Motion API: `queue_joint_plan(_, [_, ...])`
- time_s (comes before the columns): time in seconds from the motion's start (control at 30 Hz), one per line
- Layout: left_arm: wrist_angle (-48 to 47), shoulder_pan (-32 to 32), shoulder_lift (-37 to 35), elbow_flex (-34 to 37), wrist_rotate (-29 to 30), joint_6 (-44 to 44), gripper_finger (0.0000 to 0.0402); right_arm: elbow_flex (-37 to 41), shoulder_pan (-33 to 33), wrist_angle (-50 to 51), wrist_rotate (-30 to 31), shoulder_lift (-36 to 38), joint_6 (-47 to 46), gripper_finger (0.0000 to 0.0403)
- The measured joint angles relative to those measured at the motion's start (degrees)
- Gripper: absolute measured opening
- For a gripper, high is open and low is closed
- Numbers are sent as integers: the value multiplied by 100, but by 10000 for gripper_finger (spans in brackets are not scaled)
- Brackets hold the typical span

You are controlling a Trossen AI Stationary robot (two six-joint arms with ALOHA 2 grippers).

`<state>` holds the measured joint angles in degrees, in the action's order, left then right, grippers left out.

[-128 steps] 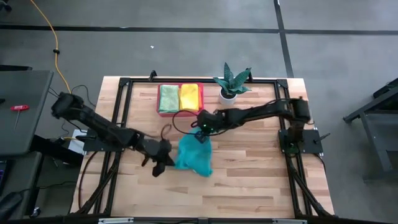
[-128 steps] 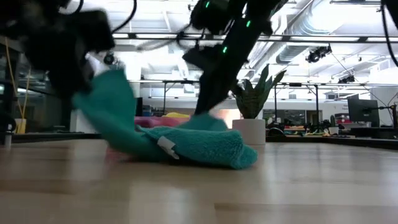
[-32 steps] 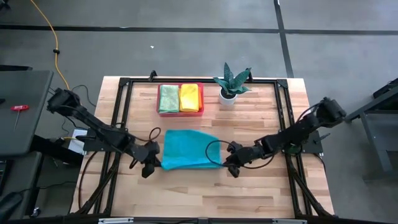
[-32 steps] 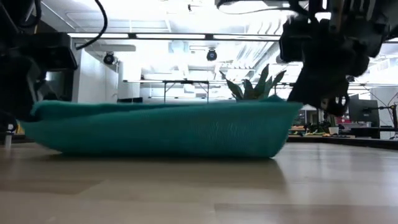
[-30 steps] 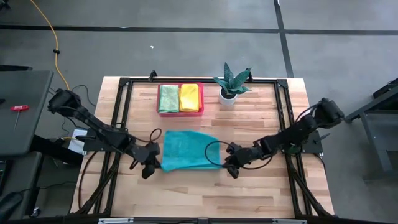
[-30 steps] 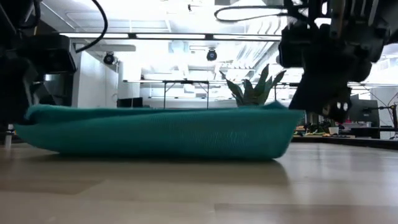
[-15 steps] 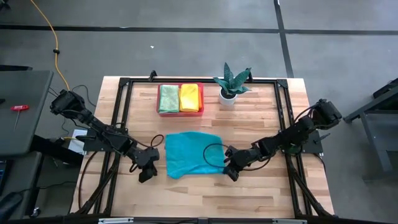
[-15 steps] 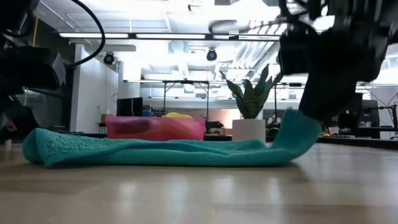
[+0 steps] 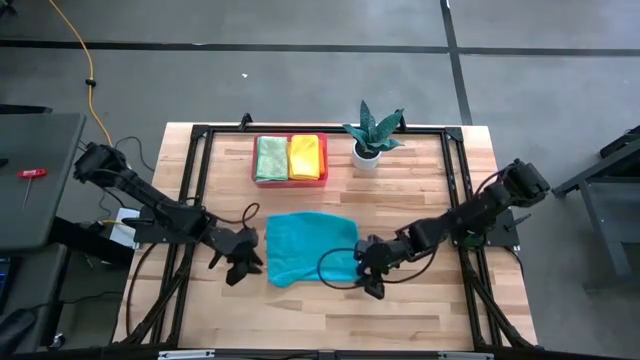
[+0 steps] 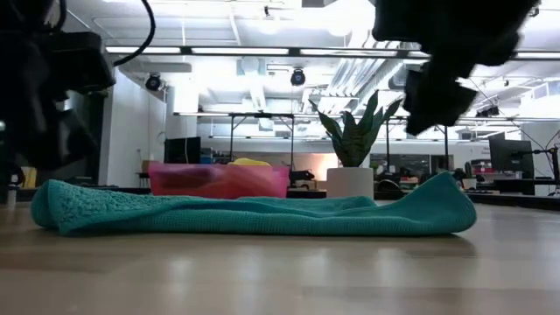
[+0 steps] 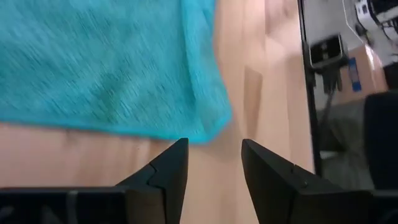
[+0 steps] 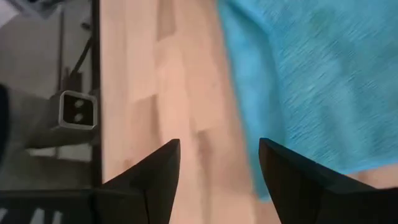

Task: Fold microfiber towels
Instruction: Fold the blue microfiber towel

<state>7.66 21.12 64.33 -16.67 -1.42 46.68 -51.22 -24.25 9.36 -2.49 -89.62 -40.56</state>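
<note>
One teal microfiber towel lies spread flat on the pale wooden surface, a little below the centre of the high view, its edges slightly uneven and its lower right corner humped up a bit in the low view. The left gripper sits just beside the towel's left edge, low over the wood, with its two dark fingers apart and nothing between them; in its wrist view the towel's corner lies just ahead of the fingertips, not touching them. The right gripper hangs at the towel's lower right corner, its fingers likewise spread and empty, the teal edge lying close in front of them. Toward the upper middle of the high view, a rigid pink rectangular tray holds a folded light green towel on its left and a folded yellow towel on its right, side by side. Just right of the tray stands a small potted plant with pointed green leaves in a white pot.
</note>
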Motion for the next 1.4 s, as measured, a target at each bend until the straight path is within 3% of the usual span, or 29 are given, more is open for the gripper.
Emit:
queue_joint_plan(0.4, [-4,-687,-50,-4,708,-1167,140,-120,426,503,1313,0,341,211])
queue_joint_plan(0.9, [-4,-950,-50,-4,1393,-1805,137,83,627,230,1619,0,-144,211])
queue_joint_plan(1.03, [-4,-950,-49,-4,1409,-2102,106,83,664,61,1713,0,-141,208])
queue_joint_plan(1.23, [27,-953,133,-9,1596,-2080,11,83,768,-631,1848,-312,-141,184])
queue_joint_plan(1.4, [707,-954,564,-9,1708,-1841,7,63,784,-1726,1564,-937,-253,105])
